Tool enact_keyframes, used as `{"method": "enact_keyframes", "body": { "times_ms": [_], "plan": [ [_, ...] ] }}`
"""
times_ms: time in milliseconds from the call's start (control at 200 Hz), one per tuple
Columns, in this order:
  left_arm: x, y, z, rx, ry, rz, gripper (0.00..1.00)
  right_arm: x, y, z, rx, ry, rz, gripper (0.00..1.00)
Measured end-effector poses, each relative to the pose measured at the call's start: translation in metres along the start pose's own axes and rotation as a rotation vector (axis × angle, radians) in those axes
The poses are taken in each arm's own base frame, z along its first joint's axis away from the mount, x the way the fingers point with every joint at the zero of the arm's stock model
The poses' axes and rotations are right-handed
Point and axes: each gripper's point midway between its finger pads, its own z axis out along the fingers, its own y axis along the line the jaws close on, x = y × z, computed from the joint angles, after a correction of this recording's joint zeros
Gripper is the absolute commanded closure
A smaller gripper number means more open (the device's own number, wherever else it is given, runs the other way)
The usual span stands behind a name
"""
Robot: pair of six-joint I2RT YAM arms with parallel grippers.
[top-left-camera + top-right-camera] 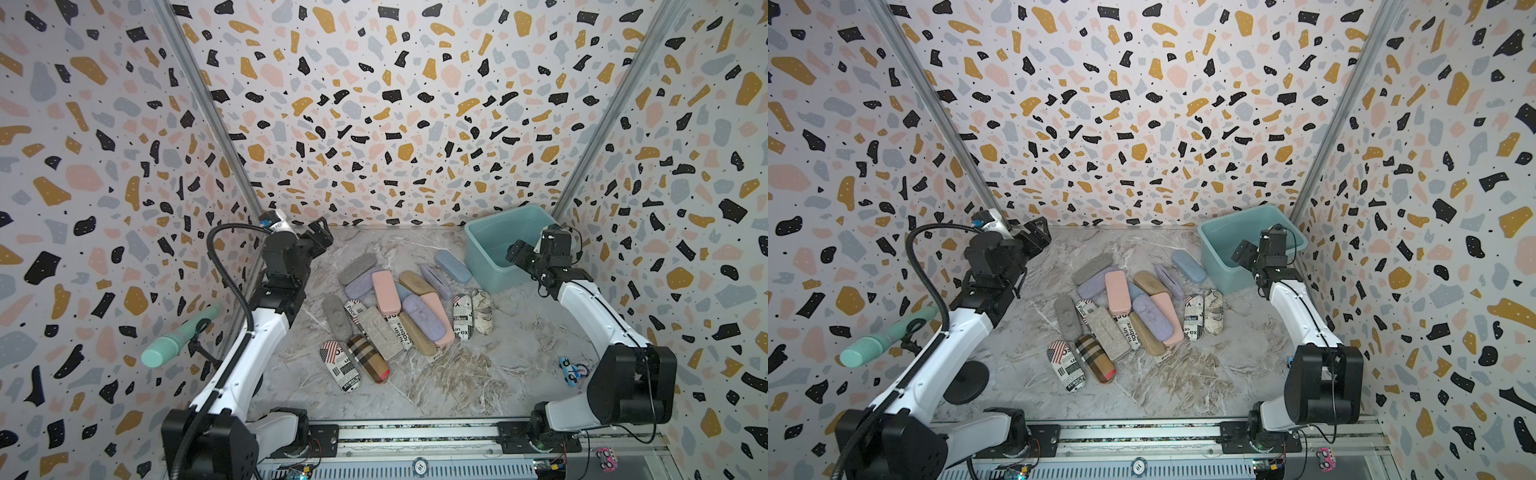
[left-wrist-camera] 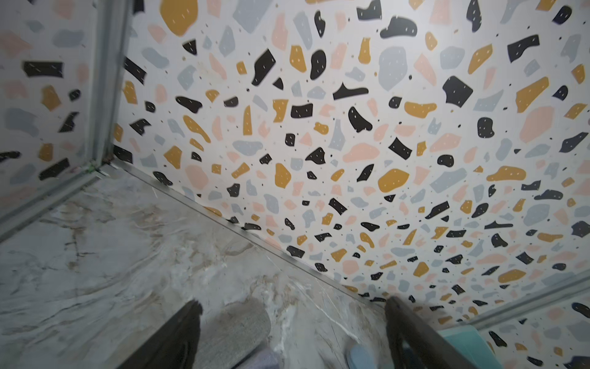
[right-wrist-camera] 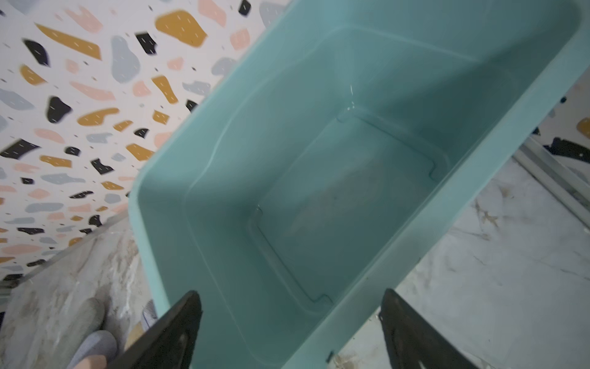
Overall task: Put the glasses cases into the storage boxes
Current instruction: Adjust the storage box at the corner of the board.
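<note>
I see nothing in the tub (image 3: pixel 351 179). The right wrist view looks straight down into it and its floor is bare, so I judge the task barely begun, with every case left to move. The tub stands in the far right corner of the table (image 1: pixel 457 382).

The cases (image 1: pixel 399 307) lie in a loose heap mid-table, several overlapping. A blue case (image 1: pixel 453 266) is nearest the tub, just beside its wall. A plaid case (image 1: pixel 368 357) lies at the near edge of the heap.

The right gripper (image 3: pixel 291 294) hangs over one end of the tub, jaws wide apart with nothing between them. The left gripper (image 2: pixel 292 303) is up near the far left corner, also spread wide and empty. A grey case (image 2: pixel 236 326) shows on the table below it, and I can't see any contact.

I can't count the heap with confidence, because the cases on top cover parts of those beneath. In both top views the right arm (image 1: pixel 1291 299) hides the tub's near end, and the right wrist view cuts that end off too. The left wrist view is smeared along its lower edge, where other cases show only as slivers.
</note>
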Motion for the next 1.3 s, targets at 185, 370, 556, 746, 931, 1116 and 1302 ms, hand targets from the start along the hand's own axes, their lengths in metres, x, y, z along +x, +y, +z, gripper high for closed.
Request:
{"method": "enact_keyframes", "body": {
  "times_ms": [185, 370, 556, 746, 931, 1116, 1302],
  "plan": [
    [0.024, -0.014, 0.008, 0.045, 0.099, 0.038, 0.12, 0.017, -0.008, 0.0, 0.022, 0.058, 0.019, 0.21],
    [0.035, -0.014, 0.003, 0.062, 0.123, 0.065, 0.11, 0.021, -0.008, 0.001, 0.017, 0.073, 0.027, 0.28],
    [0.046, -0.011, 0.003, 0.068, 0.154, 0.074, 0.11, 0.021, -0.025, 0.002, 0.042, 0.082, 0.038, 0.4],
    [0.047, -0.012, 0.002, 0.078, 0.158, 0.078, 0.11, 0.014, -0.054, -0.009, 0.083, 0.054, 0.063, 0.41],
    [0.048, -0.014, 0.002, 0.088, 0.165, 0.078, 0.11, 0.002, -0.088, -0.016, 0.175, 0.015, 0.085, 0.38],
    [0.049, -0.015, 0.001, 0.095, 0.171, 0.077, 0.11, -0.005, -0.111, -0.017, 0.283, 0.003, 0.065, 0.34],
    [0.05, -0.015, 0.001, 0.098, 0.172, 0.077, 0.11, -0.007, -0.06, -0.021, 0.279, -0.013, -0.076, 0.23]
  ]
}}
